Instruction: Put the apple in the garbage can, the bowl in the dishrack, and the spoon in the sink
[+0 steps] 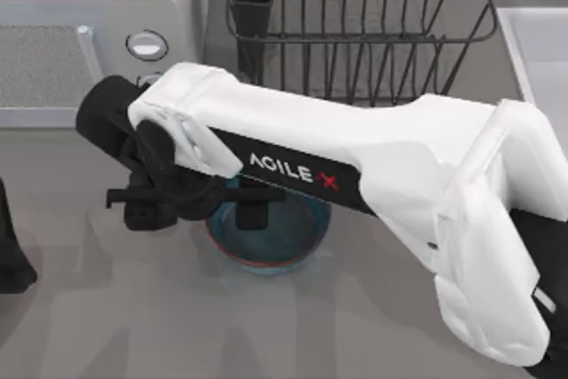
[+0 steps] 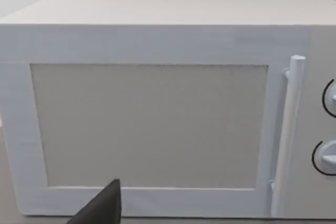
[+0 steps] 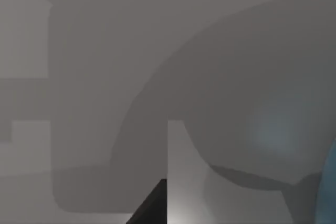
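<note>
Right arm (image 1: 373, 175) is closest to the top camera, stretched from lower right across the grey table (image 1: 106, 308). Right gripper (image 1: 200, 201) sits at the left rim of the bowl (image 1: 275, 237), table centre; jaw state: cannot tell. Dishrack (image 1: 355, 33) behind the bowl, sink (image 1: 532, 42) top right, microwave (image 1: 89, 51) top left. Left arm (image 1: 13, 255) parked at left edge.

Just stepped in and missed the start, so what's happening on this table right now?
The right arm reaches across the table from the right, and the right gripper sits at the bowl, over its left rim. The bowl stands on the table in front of the dishrack, not yet in it. The left gripper is parked at the table's left edge, facing the microwave. The sink lies to the right of the dishrack.
</note>
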Action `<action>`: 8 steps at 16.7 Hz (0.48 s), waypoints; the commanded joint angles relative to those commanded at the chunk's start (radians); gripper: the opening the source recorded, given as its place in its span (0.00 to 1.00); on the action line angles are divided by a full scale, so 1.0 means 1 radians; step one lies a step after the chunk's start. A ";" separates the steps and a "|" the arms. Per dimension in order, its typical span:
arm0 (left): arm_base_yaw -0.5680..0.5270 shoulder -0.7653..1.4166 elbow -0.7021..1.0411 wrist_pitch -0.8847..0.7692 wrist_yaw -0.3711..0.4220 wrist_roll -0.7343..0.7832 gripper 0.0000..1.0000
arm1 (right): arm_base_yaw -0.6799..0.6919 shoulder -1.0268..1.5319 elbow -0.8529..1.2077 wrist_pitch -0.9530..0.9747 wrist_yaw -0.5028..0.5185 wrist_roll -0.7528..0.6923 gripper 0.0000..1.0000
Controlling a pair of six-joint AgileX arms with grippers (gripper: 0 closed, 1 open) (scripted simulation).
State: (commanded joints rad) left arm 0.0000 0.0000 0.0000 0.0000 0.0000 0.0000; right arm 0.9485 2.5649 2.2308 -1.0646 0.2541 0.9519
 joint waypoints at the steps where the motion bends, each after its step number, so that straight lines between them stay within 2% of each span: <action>1: 0.000 0.000 0.000 0.000 0.000 0.000 1.00 | 0.000 0.000 0.000 0.000 0.000 0.000 0.47; 7: 0.000 0.000 0.000 0.000 0.000 0.000 1.00 | 0.000 0.000 0.000 0.000 0.000 0.000 0.02; 8: 0.000 0.000 0.000 0.000 0.000 0.000 1.00 | 0.000 0.000 0.000 0.000 0.000 0.000 0.00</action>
State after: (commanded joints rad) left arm 0.0000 0.0000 0.0000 0.0000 0.0000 0.0000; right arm 0.9485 2.5649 2.2308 -1.0646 0.2541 0.9519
